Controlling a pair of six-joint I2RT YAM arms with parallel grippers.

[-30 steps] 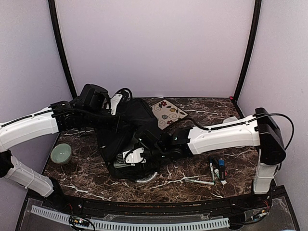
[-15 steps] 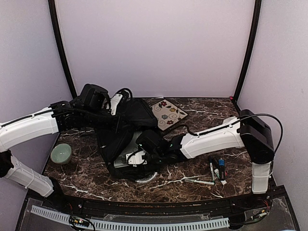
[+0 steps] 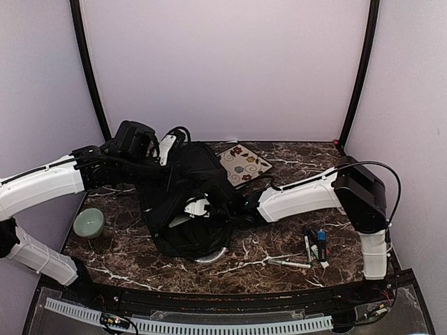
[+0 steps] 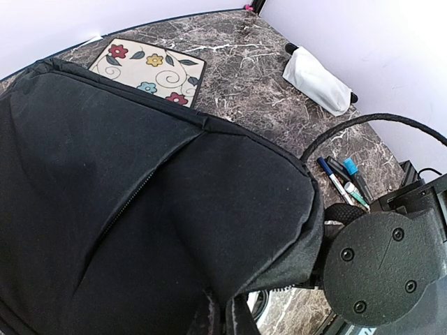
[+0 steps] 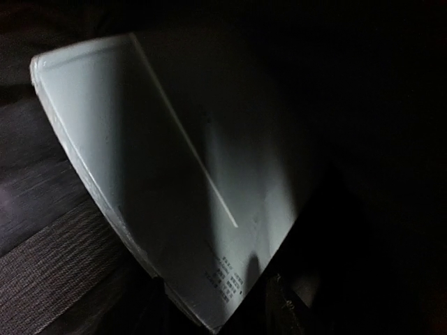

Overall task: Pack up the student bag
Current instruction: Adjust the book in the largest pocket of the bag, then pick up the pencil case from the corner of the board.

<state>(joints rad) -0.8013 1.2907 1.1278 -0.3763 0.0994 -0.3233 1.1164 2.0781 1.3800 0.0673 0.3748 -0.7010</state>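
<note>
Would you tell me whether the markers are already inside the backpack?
No, the markers lie on the table, outside the backpack.

Dark veined marble surface (image 3: 133,257), black fabric backpack (image 3: 188,174) enclosing the right end effector (image 3: 190,213), pale green round bowl (image 3: 89,222) off its left, flowered square card (image 3: 244,163) beyond it, coloured marker pens (image 3: 316,246) off its right

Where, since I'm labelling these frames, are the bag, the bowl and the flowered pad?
bag (image 4: 140,195): left wrist view, on its black front panel.
bowl (image 3: 89,224): top view, on its pale green inside.
flowered pad (image 4: 150,61): left wrist view, middle of its cover.
</note>
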